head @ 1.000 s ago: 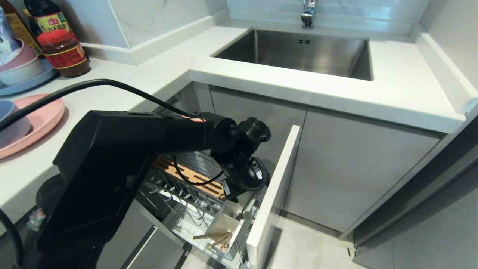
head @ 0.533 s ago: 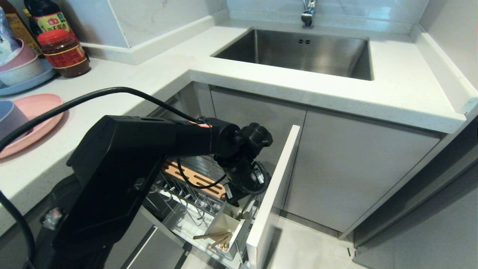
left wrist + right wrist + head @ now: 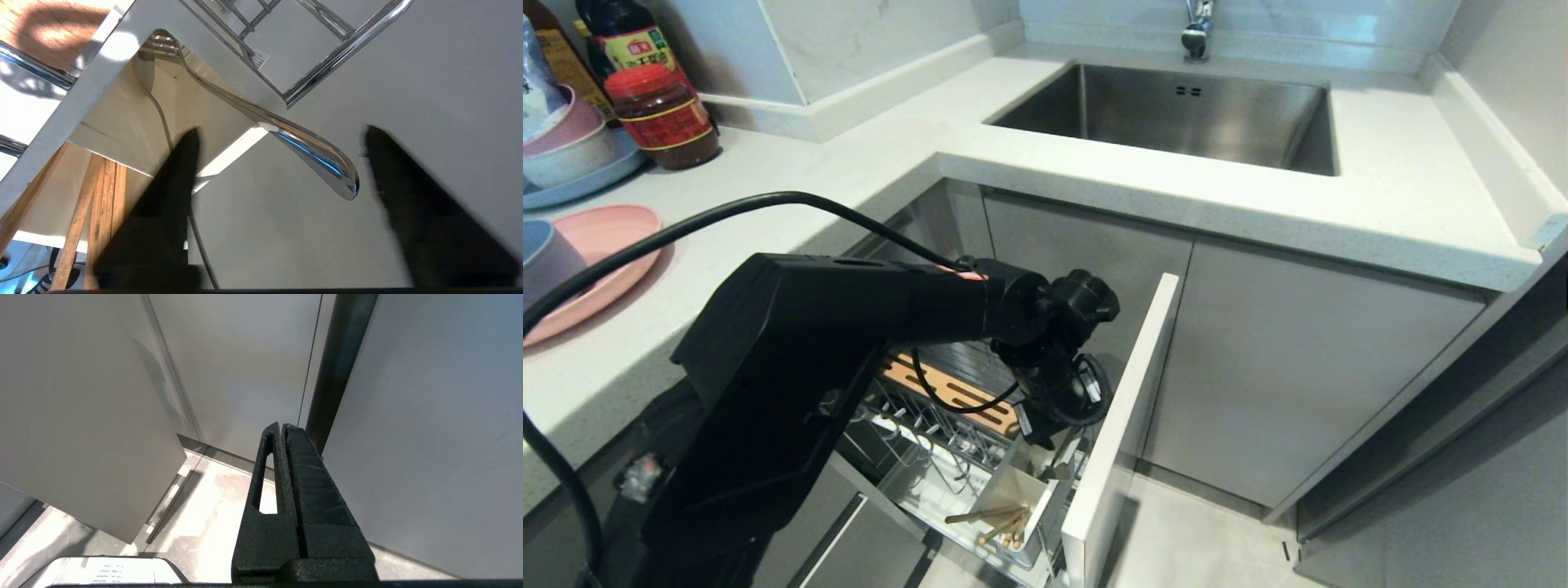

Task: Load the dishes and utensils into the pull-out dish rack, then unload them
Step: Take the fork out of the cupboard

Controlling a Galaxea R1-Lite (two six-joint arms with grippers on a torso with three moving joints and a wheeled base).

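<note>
The pull-out dish rack (image 3: 931, 437) stands drawn out of the cabinet, with its white utensil box (image 3: 1011, 488) at the front. My left gripper (image 3: 282, 130) hangs open over that box (image 3: 77, 98). The fork (image 3: 314, 157) leans out of the box, its handle end lying between my fingers (image 3: 175, 183) and touching neither. The spoon (image 3: 144, 69) stands beside it and the chopsticks (image 3: 98, 204) rest in the adjoining compartment (image 3: 995, 518). On the counter to the left sits the pink plate (image 3: 613, 245) with the blue-grey bowl (image 3: 543, 261) on it. My right gripper (image 3: 282, 426) is shut and parked low.
The rack's pale-grey cabinet front (image 3: 1123, 425) stands close beside my left wrist. A wooden block (image 3: 947, 392) lies at the rack's back. A sink (image 3: 1176, 114), a sauce jar (image 3: 662, 114) and stacked bowls (image 3: 564, 147) are on the counter.
My left arm swung a little to the right and its wrist sank slightly toward the utensil box, then held still. The chopsticks have not moved.
</note>
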